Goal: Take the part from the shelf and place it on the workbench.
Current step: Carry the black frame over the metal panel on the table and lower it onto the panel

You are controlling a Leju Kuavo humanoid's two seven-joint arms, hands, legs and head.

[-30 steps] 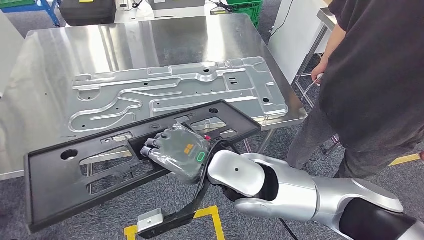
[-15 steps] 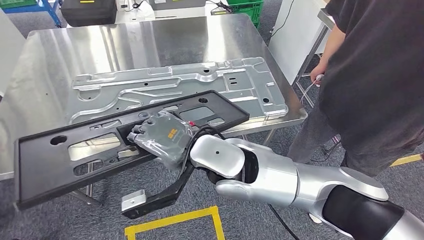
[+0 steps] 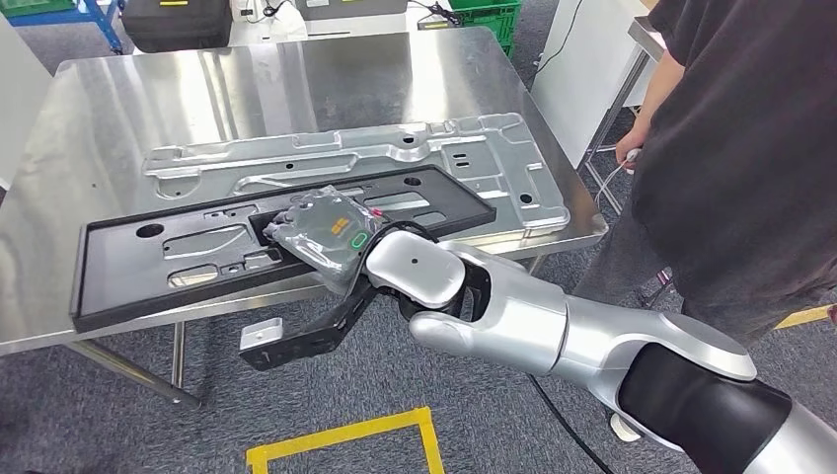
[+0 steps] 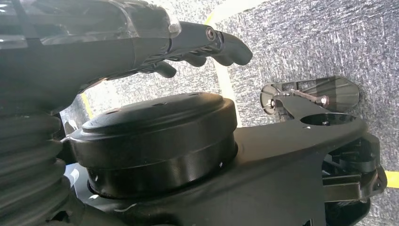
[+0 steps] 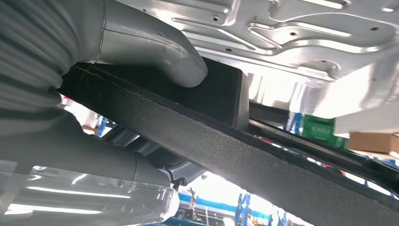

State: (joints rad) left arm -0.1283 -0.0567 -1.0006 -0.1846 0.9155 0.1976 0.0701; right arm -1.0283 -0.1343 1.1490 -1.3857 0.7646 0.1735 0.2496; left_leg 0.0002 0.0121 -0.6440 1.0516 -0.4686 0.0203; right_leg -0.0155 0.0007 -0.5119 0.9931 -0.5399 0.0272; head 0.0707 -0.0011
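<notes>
The part is a long black plastic frame point(image 3: 197, 252) with several cut-outs. It lies flat over the front of the steel workbench point(image 3: 99, 109), its far edge overlapping a stamped silver metal panel point(image 3: 415, 158). I cannot tell whether it touches the bench. My right hand point(image 3: 326, 232), wrapped in clear film, grips the frame's near edge at the middle. In the right wrist view the grey thumb point(image 5: 155, 52) presses on the black frame point(image 5: 244, 155) below the panel point(image 5: 282, 33). A black bracket with a metal end point(image 3: 262, 336) hangs from my right wrist below the bench edge. My left hand point(image 4: 207, 42) hangs over the floor, holding nothing.
A person in dark clothes point(image 3: 730, 148) stands close at the bench's right end. Yellow tape point(image 3: 345, 434) marks the grey carpet under my arm. A green crate point(image 3: 489, 15) and a black case point(image 3: 173, 20) sit beyond the bench.
My right arm has carried the black frame forward and levelled it. It was tilted in front of the bench edge, and now it lies over the bench and the panel's near edge.
</notes>
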